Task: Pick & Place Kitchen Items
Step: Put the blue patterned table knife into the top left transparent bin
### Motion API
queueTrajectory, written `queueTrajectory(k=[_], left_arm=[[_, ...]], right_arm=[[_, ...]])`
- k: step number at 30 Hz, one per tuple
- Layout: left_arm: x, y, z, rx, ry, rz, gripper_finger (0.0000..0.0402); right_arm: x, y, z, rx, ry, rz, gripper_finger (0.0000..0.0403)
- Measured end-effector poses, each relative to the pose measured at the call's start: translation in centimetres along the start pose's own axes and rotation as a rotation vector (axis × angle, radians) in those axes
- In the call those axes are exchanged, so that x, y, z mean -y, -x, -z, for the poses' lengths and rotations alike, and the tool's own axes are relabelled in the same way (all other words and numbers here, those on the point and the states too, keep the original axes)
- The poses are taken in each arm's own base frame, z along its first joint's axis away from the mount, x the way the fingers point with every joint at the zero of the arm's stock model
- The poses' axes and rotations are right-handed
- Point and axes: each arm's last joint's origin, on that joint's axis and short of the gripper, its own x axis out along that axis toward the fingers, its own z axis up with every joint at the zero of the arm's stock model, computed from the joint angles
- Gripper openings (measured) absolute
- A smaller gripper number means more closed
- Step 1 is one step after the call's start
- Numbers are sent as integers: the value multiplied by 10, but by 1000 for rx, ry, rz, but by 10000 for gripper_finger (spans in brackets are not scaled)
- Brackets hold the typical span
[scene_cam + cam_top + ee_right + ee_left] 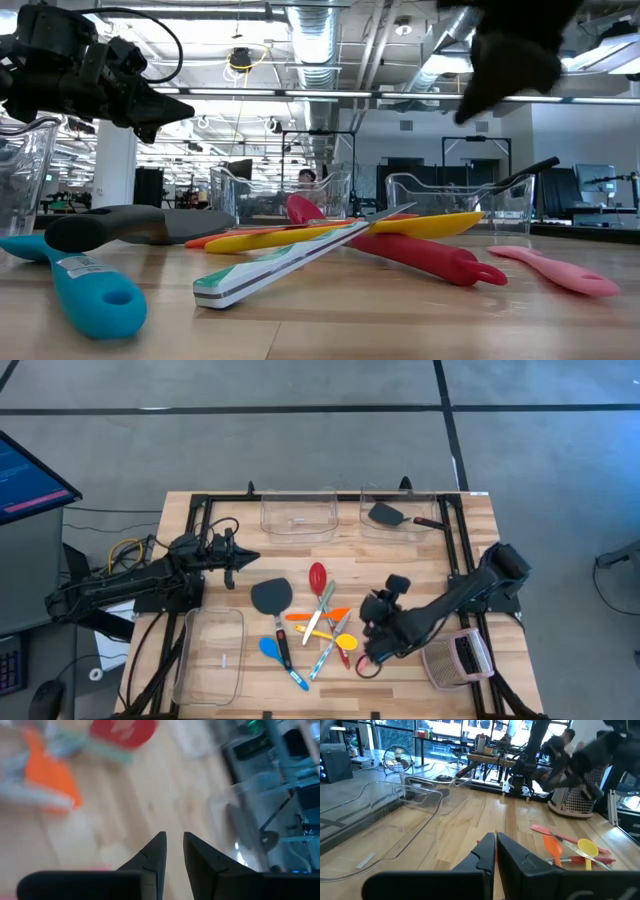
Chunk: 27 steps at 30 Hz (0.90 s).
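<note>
Left gripper (pixel 232 563): fingers closed, empty, raised at table's left. Right gripper (pixel 172 851): narrowly parted, empty, angled down at table's right.

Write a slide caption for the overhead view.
Two dark arms flank a pile of colourful long-handled utensils on a wooden table; one black turner lies in a clear bin.
</note>
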Motion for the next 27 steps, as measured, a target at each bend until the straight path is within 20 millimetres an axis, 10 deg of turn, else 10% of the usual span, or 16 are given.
queueTrajectory(k=[27], left_arm=[[0,0,0,1,44,1,8]], right_arm=[[-16,-36,-24,-48,15,-163,60]])
